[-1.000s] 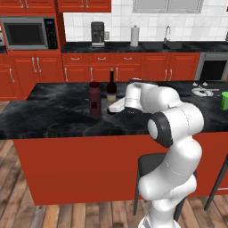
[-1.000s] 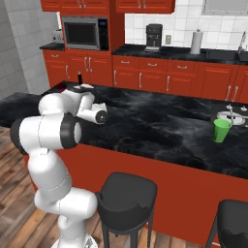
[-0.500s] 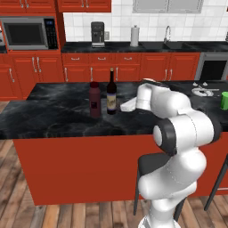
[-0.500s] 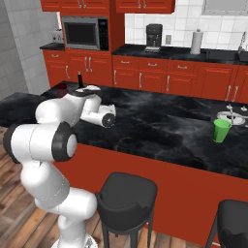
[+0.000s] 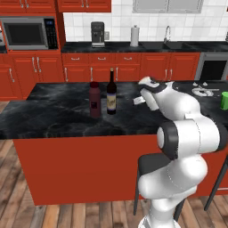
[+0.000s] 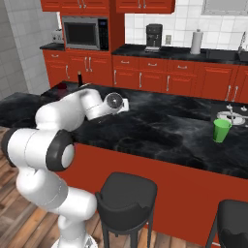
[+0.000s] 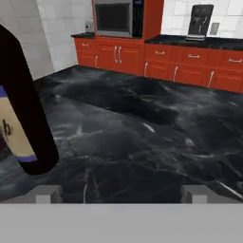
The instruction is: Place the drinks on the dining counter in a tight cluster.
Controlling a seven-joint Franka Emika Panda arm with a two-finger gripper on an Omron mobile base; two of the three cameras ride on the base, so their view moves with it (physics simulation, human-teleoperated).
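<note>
Two of the drinks stand upright side by side on the dining counter (image 5: 62, 118): a tall dark wine bottle (image 5: 111, 93) with a pale label and, just left of it, a shorter maroon bottle (image 5: 94, 99) with a red cap. My gripper (image 5: 139, 100) hovers low over the slab a short way right of the wine bottle, open and holding nothing. From the other side the gripper (image 6: 124, 104) points out over the black marble. In the hand view the wine bottle (image 7: 21, 118) stands close at the left, outside the spread fingertips (image 7: 47, 193).
A green cup (image 5: 225, 100) and a white plate (image 5: 202, 91) sit at the counter's right end. Dark round stools (image 6: 126, 193) stand in front of the red base. A microwave (image 5: 29, 33), coffee machine (image 5: 98, 34) and paper towel roll (image 5: 134, 35) line the back wall.
My hand has drawn back to the right, away from the wine bottle, which stays standing next to the maroon bottle. The jaws remain wide.
</note>
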